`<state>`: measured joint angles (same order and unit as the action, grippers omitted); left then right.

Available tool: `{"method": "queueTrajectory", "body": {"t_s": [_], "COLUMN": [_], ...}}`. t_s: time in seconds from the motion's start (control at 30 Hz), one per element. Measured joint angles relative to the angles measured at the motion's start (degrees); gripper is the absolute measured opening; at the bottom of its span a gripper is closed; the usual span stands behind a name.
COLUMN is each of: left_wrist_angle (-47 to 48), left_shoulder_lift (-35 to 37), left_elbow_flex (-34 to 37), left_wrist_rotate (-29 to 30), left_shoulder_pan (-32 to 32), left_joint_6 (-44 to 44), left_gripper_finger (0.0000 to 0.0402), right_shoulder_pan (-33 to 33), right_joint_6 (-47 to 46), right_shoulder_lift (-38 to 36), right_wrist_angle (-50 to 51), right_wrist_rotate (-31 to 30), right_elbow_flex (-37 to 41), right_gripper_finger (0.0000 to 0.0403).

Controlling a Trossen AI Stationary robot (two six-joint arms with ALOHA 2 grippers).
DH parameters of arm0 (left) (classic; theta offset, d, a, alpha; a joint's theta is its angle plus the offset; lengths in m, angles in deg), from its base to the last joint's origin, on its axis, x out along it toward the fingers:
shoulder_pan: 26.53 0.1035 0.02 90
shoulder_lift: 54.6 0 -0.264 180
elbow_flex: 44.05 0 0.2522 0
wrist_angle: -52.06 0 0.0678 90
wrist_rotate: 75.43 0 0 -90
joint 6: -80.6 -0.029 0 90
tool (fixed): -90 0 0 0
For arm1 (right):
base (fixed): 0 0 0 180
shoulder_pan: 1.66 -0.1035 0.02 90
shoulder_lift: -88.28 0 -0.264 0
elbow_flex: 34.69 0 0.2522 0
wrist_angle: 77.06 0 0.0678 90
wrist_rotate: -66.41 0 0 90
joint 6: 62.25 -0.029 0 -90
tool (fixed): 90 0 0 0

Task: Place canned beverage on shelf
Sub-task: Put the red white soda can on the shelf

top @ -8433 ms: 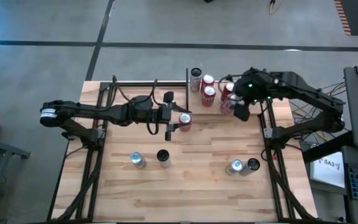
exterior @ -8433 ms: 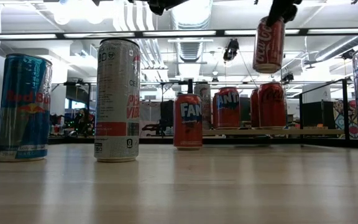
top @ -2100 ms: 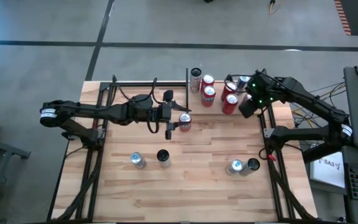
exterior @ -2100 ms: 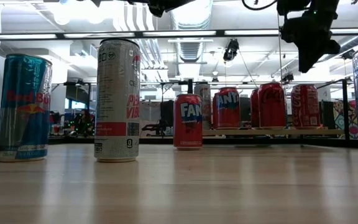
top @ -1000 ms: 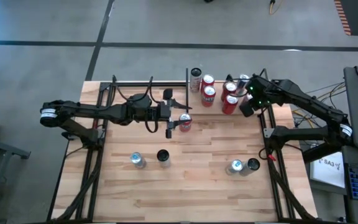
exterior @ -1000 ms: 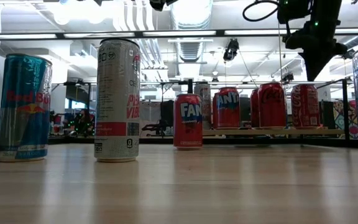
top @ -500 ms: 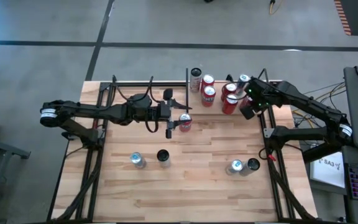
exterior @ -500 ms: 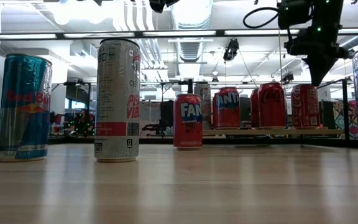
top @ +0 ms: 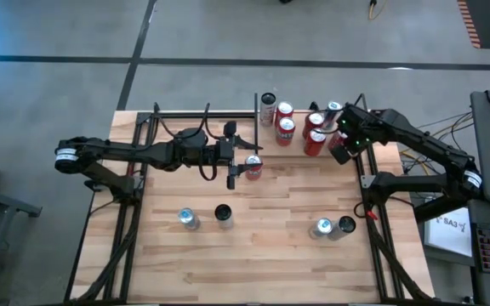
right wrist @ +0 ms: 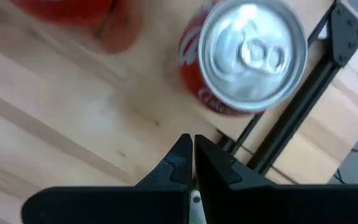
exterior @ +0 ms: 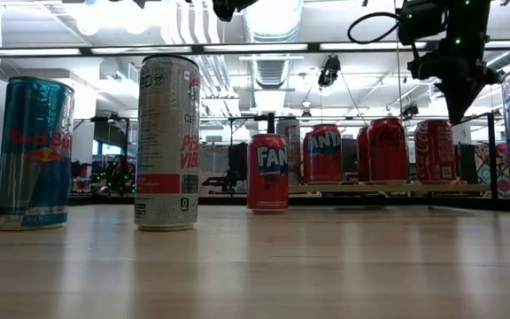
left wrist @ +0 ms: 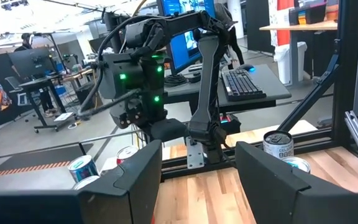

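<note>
Your left claw (top: 243, 167) sits mid-bench (top: 270, 246), fingers part-spread high above a red Fanta can (exterior: 267, 172) that stands on the bench just short of the shelf (top: 300, 149). Near edge: two cans (top: 188, 218) on the left, two more (top: 322, 227) on the right. On the shelf at the far edge, a silver can (top: 267, 104) and several red cans (top: 315, 141) stand upright. Your right claw (right wrist: 192, 155) hangs above the shelf's right end, fingers pressed together, carrying nothing, just beside the nearest red Coke can (right wrist: 244, 56).
</note>
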<state>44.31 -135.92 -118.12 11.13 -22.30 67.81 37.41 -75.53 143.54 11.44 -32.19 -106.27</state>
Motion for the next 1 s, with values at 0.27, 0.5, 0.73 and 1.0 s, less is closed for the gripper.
{"method": "queueTrajectory", "body": {"t_s": [0.27, 0.5, 0.73, 1.0], "left_wrist_angle": [-0.4, -0.3, -0.3, -0.3], "left_shoulder_lift": [0.0, 0.0, 0.0, 0.0], "left_elbow_flex": [0.0, 0.0, 0.0, 0.0], "left_wrist_rotate": [0.0, 0.0, 0.0, 0.0], "left_shoulder_pan": [0.0, -0.1, 0.0, 0.0], "left_joint_6": [0.1, 0.0, -0.2, -0.1], "left_gripper_finger": [0.0190, 0.0190, 0.0190, 0.0190], "right_shoulder_pan": [0.0, 0.0, 0.0, 0.0], "right_joint_6": [0.9, 0.7, 0.5, -0.1], "right_shoulder_lift": [0.0, 0.3, 0.3, 0.3], "right_wrist_angle": [-4.6, -4.8, -4.6, -3.4], "right_wrist_rotate": [-0.4, -0.5, -3.4, -5.5], "right_elbow_flex": [-1.1, -1.1, -1.0, -1.0], "right_gripper_finger": [0.0009, 0.0009, 0.0009, 0.0009]}}
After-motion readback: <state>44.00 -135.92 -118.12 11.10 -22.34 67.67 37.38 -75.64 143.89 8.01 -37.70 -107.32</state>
